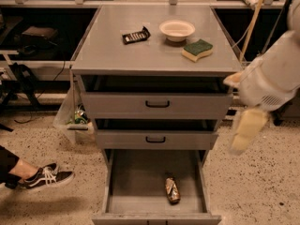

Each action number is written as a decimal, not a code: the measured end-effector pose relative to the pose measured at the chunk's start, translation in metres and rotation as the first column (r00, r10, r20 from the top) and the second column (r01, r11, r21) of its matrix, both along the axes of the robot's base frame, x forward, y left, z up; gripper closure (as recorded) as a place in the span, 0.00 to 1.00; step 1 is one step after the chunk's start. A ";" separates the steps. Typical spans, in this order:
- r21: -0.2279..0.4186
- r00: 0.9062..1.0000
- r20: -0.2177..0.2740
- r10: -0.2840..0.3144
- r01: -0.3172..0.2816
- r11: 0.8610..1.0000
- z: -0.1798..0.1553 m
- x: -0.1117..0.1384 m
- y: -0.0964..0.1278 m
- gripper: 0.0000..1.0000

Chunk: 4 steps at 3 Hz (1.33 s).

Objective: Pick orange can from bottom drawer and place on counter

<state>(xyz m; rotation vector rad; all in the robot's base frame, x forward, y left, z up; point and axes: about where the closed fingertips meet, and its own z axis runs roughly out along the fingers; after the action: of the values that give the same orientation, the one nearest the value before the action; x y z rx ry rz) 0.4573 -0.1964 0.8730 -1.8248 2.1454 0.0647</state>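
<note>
Gripper (pixel 247 129) hangs off to the right, open; orange can (pixel 172 190) lies below-left of it in bottom drawer (pixel 136 179), long axis front-to-back.

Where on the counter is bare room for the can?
The counter is bare front-left, forward of the black packet and left of the sponge. The bowl and sponge crowd the right side. The gripper hangs below-right of the counter.
</note>
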 end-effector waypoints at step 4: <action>0.244 0.927 -0.373 -0.020 0.119 0.962 -0.455 -0.004 0.124 0.00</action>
<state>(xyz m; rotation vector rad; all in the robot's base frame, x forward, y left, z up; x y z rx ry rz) 0.4535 -0.0722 0.4183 -1.6815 2.3063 0.6948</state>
